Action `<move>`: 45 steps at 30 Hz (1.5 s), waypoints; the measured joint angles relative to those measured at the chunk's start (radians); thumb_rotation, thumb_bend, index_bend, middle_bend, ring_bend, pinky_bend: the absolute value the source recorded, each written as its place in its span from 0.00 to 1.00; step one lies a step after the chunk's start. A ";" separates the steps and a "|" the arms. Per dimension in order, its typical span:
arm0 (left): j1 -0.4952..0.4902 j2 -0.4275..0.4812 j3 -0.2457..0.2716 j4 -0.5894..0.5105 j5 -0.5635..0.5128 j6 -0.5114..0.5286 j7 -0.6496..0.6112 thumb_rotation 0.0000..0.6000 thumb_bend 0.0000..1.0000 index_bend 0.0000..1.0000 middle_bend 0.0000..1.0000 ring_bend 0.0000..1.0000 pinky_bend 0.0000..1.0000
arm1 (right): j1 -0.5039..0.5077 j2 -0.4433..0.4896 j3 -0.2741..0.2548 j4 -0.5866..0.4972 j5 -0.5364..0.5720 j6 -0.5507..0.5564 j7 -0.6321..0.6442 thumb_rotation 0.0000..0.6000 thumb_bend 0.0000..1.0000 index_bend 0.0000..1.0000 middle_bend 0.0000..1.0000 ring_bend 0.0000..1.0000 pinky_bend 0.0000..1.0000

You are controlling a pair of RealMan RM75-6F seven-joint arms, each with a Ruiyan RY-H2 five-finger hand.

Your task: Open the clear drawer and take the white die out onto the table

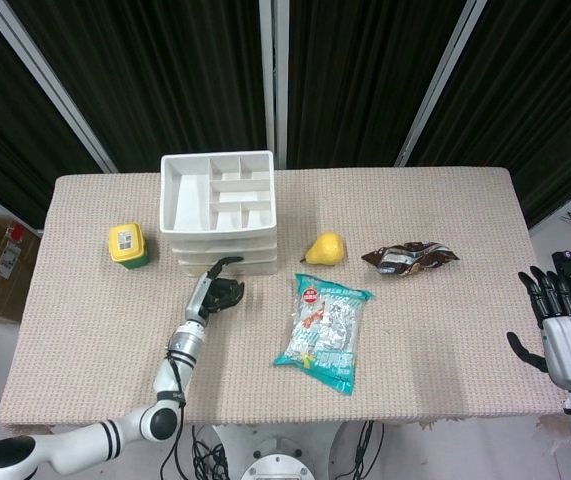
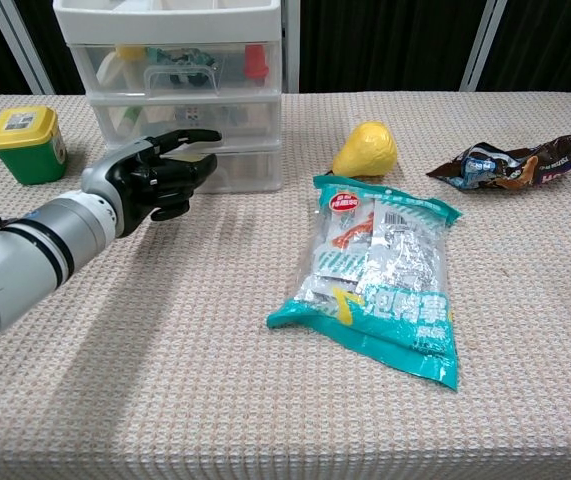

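My left hand (image 2: 155, 180) sits low in front of the clear drawer unit (image 2: 180, 95), fingers loosely curled with nothing in them, one finger reaching ahead toward the middle drawer. The drawer fronts lie directly beyond the fingertips, away from me; all look pushed in. From overhead the left hand's extended finger overlaps the unit's lower edge, and I cannot tell whether a fingertip touches it.

The white die (image 2: 191, 116) seems to be the small pale cube behind the middle drawer's front (too small to be sure), so it lies beyond the fingers, about level with them.

Right hand (image 1: 568, 335) is open, fingers spread, well off at the right table edge; left is clearly the nearer one.

Judgement: next move needs the fingers hooked on the middle drawer's pull, then a straight draw toward me.
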 measured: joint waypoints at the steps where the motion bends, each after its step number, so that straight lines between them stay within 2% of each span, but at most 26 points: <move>1: -0.001 0.000 -0.002 0.001 0.000 -0.002 -0.004 1.00 0.45 0.29 0.85 1.00 1.00 | 0.000 0.000 0.000 -0.001 0.000 0.000 -0.001 1.00 0.20 0.00 0.03 0.00 0.00; 9: 0.011 0.009 0.002 -0.008 0.000 -0.008 -0.025 1.00 0.46 0.42 0.85 1.00 1.00 | 0.001 0.000 0.000 -0.007 0.002 -0.004 -0.009 1.00 0.20 0.00 0.03 0.00 0.00; 20: 0.061 0.030 0.052 -0.070 0.037 0.031 -0.042 1.00 0.46 0.45 0.86 1.00 1.00 | 0.000 -0.004 -0.007 -0.011 -0.008 -0.004 -0.015 1.00 0.20 0.00 0.03 0.00 0.00; 23: 0.074 0.035 0.068 -0.085 0.048 0.040 -0.043 1.00 0.45 0.41 0.85 1.00 1.00 | -0.003 -0.003 -0.009 -0.011 -0.010 -0.001 -0.012 1.00 0.20 0.00 0.03 0.00 0.00; 27: 0.089 0.045 0.082 -0.106 0.063 0.058 -0.041 1.00 0.44 0.23 0.84 0.99 1.00 | -0.006 -0.002 -0.012 -0.010 -0.016 0.004 -0.008 1.00 0.20 0.00 0.03 0.00 0.00; 30: 0.106 0.063 0.105 -0.132 0.079 0.073 -0.029 1.00 0.44 0.17 0.83 0.98 1.00 | -0.009 -0.001 -0.012 -0.008 -0.019 0.010 -0.002 1.00 0.21 0.00 0.03 0.00 0.00; 39: 0.159 0.159 0.193 -0.224 0.135 0.135 0.112 1.00 0.42 0.16 0.80 0.96 1.00 | -0.008 -0.004 -0.011 0.010 -0.017 0.005 0.020 1.00 0.21 0.00 0.03 0.00 0.00; 45: 0.176 0.238 0.224 -0.262 0.222 0.226 0.300 1.00 0.34 0.17 0.79 0.96 1.00 | -0.005 -0.002 -0.010 0.013 -0.025 0.005 0.023 1.00 0.21 0.00 0.03 0.00 0.00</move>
